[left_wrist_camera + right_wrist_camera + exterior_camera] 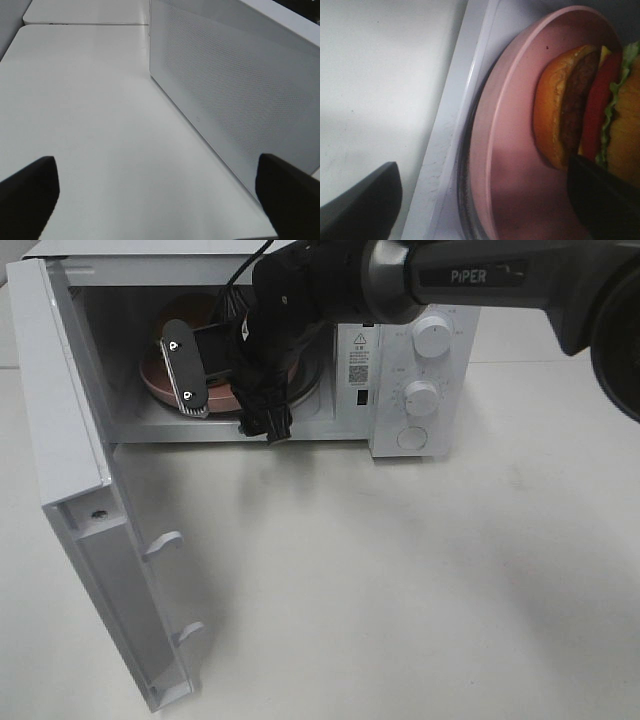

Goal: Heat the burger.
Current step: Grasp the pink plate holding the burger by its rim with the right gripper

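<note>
- The microwave (410,360) stands on the white table (400,590), and its door (80,440) is swung fully open to the left side of the high view.
- The burger (560,110) sits on the pink plate (510,150), and the plate is inside the cavity of the microwave, close to the front edge.
- In the burger one can see the orange-brown bun, a brown patty, a red slice and green lettuce.
- The right claw (482,200) reaches into the cavity, above the plate. Its two fingers stand far apart and pinch nothing. One finger is over the front edge of the microwave, and the other is in front of the burger; if it touches the bun, I cannot tell.
- The left claw (159,195) is spread wide and is empty. It hangs over the bare table, beside the perforated door of the microwave.
</note>
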Controlling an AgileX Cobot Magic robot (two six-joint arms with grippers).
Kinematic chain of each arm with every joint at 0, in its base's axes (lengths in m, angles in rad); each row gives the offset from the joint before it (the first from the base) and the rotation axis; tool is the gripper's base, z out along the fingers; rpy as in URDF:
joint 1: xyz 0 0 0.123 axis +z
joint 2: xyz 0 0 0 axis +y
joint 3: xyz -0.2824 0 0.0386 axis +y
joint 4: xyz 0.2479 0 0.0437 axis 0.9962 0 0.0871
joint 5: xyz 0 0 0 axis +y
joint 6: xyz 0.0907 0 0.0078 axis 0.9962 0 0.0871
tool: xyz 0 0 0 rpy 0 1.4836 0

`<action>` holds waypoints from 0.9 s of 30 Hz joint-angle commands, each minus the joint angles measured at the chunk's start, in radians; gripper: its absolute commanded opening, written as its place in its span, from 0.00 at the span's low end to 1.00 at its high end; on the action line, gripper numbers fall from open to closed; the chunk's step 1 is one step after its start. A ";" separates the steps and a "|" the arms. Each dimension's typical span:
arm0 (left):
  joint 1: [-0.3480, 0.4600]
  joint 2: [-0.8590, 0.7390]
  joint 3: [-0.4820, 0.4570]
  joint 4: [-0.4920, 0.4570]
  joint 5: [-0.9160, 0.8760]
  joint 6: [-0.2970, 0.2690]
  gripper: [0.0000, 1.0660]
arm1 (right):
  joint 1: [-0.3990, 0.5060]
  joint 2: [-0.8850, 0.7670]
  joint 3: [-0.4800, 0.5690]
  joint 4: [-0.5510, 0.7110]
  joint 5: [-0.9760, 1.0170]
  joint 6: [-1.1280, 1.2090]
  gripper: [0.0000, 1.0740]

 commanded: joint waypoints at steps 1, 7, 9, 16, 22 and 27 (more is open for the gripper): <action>0.003 -0.017 0.001 0.000 -0.013 -0.004 0.94 | 0.002 0.024 -0.029 -0.002 0.018 0.012 0.80; 0.003 -0.017 0.001 0.001 -0.013 -0.004 0.94 | 0.002 0.048 -0.062 0.009 0.021 0.013 0.79; 0.003 -0.017 0.001 0.001 -0.013 -0.004 0.94 | 0.006 0.070 -0.090 0.020 0.024 0.013 0.78; 0.003 -0.017 0.001 0.000 -0.013 -0.004 0.94 | 0.034 0.114 -0.140 0.028 0.025 0.025 0.77; 0.003 -0.017 0.001 0.001 -0.013 -0.004 0.94 | 0.040 0.147 -0.175 0.041 0.023 0.031 0.76; 0.003 -0.017 0.001 0.001 -0.013 -0.004 0.94 | 0.035 0.163 -0.200 0.043 0.023 0.032 0.75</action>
